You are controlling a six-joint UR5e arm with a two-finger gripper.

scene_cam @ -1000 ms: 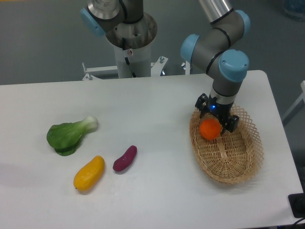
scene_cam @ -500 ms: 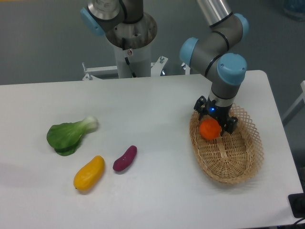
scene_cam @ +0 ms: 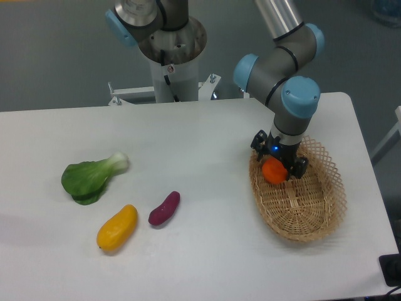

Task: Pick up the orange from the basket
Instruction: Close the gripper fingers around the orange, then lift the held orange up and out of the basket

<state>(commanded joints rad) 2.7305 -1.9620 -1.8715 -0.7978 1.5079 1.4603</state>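
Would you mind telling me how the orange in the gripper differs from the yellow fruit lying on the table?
The orange is round and deep orange; the yellow fruit is elongated and yellow-orange. The orange sits between the fingers of the gripper over the basket, while the yellow fruit lies free on the white table, beside the purple sweet potato. The orange looks smaller and is partly hidden; the yellow fruit shows whole. Both have smooth skin.

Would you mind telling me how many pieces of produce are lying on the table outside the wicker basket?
3: a green leafy bok choy at far left, a yellow-orange mango-shaped fruit in front of it, and a purple sweet potato beside that. None seem hidden.
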